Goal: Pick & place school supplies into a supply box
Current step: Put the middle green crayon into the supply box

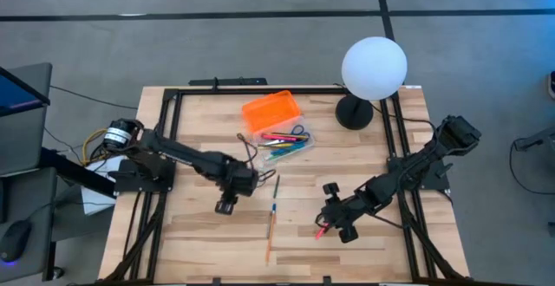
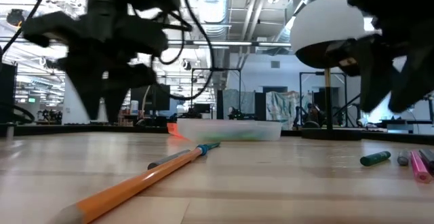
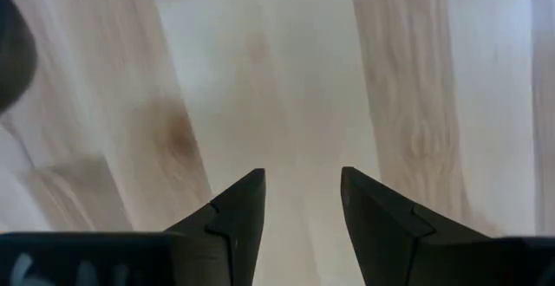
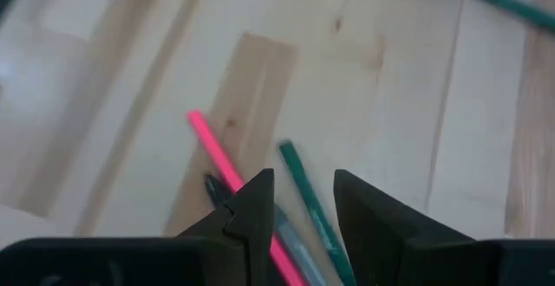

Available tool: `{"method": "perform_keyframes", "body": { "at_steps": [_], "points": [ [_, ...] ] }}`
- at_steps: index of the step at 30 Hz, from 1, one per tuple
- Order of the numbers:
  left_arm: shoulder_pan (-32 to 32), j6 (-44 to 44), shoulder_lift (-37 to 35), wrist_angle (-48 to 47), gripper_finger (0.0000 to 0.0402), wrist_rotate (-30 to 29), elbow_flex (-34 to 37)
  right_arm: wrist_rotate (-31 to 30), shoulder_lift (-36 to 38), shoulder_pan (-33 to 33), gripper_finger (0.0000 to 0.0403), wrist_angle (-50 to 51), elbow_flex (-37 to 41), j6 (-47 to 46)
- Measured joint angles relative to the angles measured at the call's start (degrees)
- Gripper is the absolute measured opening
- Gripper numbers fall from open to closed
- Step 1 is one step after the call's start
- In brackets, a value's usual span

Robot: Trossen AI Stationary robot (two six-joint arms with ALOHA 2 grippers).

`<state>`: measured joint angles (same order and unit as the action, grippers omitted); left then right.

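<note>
On the wooden table point(image 1: 199, 251), the supply box point(image 1: 286, 139) lies open, partly filled. The right gripper point(image 4: 299, 201), jaws parted and empty, hovers over a pink marker point(image 4: 212, 147) and green pen point(image 4: 303, 186); descent and closing are judged next. The left gripper point(image 3: 299, 204), jaws spread, holds nothing.

One supply box point(image 1: 284, 140), one orange lid point(image 1: 270, 111), one globe lamp point(image 1: 373, 69), one orange pencil point(image 1: 270, 232), two arms; pens by right arm: three.

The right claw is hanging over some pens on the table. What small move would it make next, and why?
Probably straight down: the right gripper hovers with fingers open above a pink pen and a green pen lying loose on the table, nothing held yet.
</note>
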<state>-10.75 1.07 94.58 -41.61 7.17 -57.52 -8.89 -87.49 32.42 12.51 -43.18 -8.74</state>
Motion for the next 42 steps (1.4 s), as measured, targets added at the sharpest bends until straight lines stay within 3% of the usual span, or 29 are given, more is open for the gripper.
{"method": "perform_keyframes", "body": {
  "at_steps": [15,22,31,42],
  "points": [
    [-11.5,-19.7,-21.7,9.0,0.0147,-17.4,18.7,0.1,0.0,-2.2,0.0115,-5.8,3.8,1.8],
    [-15.1,-25.1,-30.6,9.4,0.0147,-24.7,23.3,0.9,-5.7,-2.2,0.0115,-8.4,3.8,1.8],
    [-16.3,-25.8,-33.6,9.9,0.0147,-28.5,23.9,1.6,-8.6,-2.9,0.0108,-7.6,2.9,1.4],
    [-16.3,-25.6,-33.6,10.2,0.0147,-30.1,23.9,3.3,-8.1,-7.6,0.0036,1.4,2.0,-1.5]
  ]
}}
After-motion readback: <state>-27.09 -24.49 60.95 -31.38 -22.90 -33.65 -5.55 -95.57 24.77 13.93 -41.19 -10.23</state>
